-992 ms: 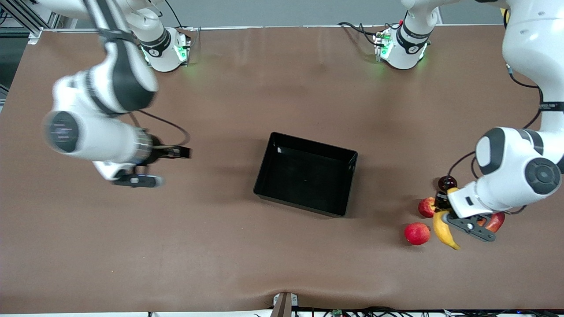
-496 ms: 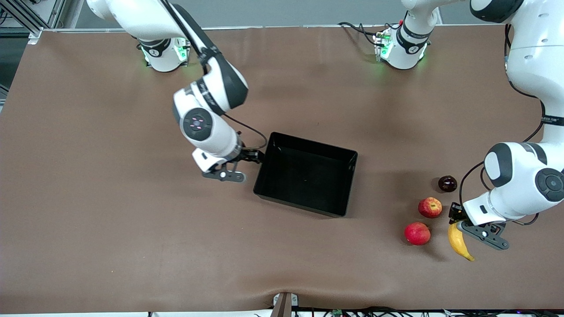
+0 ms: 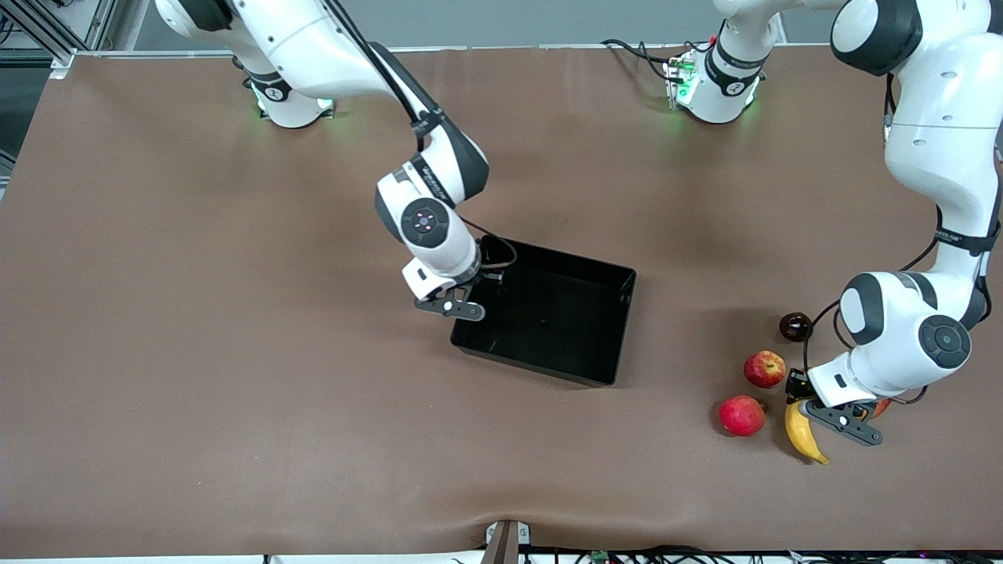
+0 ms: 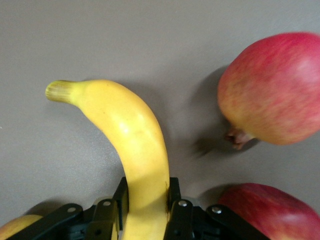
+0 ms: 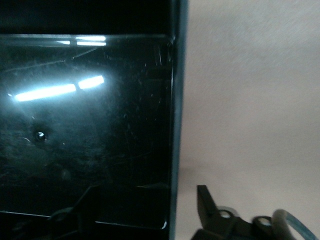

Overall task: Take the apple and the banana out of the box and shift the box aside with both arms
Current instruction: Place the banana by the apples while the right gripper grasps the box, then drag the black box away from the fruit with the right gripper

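The black tray (image 3: 541,365) sits mid-table. My right gripper (image 3: 479,280) is open at the tray's wall toward the right arm's end. In the right wrist view that wall (image 5: 173,125) runs between the two fingers, one inside and one outside (image 5: 206,200). My left gripper (image 3: 798,394) is shut on the yellow banana (image 3: 802,432), low at the table. The left wrist view shows the banana (image 4: 135,135) clamped between the black fingers (image 4: 179,210). The streaked red apple (image 3: 765,368) lies on the table right beside that gripper.
A round red fruit with a small nub (image 3: 741,415) lies beside the banana and also shows in the left wrist view (image 4: 272,90). A small dark red fruit (image 3: 795,326) lies farther from the camera. A red-and-yellow fruit (image 3: 879,406) is mostly hidden under the left hand.
My right arm has swung in from the right arm's end of the table to the tray wall. My left gripper has moved lower with the banana still in it.
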Robot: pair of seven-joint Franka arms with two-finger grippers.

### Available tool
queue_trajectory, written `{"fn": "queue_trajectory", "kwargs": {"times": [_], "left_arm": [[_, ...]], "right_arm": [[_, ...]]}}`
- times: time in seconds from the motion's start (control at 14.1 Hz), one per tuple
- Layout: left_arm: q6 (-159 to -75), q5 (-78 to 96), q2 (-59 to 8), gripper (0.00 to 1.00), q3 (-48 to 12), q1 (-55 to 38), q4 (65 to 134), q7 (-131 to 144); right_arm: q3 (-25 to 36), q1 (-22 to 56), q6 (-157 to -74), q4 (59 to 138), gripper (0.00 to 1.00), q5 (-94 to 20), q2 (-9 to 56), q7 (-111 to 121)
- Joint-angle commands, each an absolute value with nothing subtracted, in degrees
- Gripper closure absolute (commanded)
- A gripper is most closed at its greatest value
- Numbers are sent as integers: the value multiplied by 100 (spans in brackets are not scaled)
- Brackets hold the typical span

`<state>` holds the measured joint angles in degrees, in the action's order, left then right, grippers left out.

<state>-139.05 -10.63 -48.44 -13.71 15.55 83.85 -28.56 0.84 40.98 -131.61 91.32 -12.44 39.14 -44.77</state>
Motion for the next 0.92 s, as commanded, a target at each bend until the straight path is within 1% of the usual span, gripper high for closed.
{"fn": "queue_trajectory", "kwargs": {"times": [0.0, 0.07, 0.14, 0.28, 0.42, 0.5, 0.64, 0.71, 0.85], "left_arm": [[-14010, -1063, -4931, 83, -1310, 1529, 8262, -2944], [-14010, -1055, -4913, 35, -1310, 1529, 8270, -2901], [-14010, -1046, -4887, 0, -1310, 1538, 8262, -2953], [-13940, -993, -4703, 0, -1362, 1556, 8270, -2883], [-13529, -967, -4370, 0, -1423, 1547, 8271, -2865], [-13248, -888, -4168, 0, -1450, 1556, 8271, -2770], [-12694, -783, -3755, 0, -1494, 1477, 8288, -2593], [-12422, -782, -3553, 0, -1590, 1477, 8323, -2410], [-11702, -782, -3114, 0, -1845, 1512, 8323, -1997]], "right_arm": [[149, 4140, -13140, 9000, 100, -1265, 3973, -4649], [149, 4148, -13140, 8991, 100, -1292, 3973, -4649], [149, 4140, -13140, 8991, 100, -1292, 3973, -4632], [149, 4113, -13113, 8991, 100, -1292, 3946, -4623], [158, 4052, -12991, 8974, 100, -1292, 3876, -4614], [167, 3991, -12764, 8887, 100, -1292, 3850, -4597], [176, 3754, -11984, 8562, 100, -1292, 3745, -4570], [176, 3562, -11553, 8413, 100, -1292, 3640, -4553], [176, 3149, -10989, 8323, 100, -1301, 3315, -4326]]}}
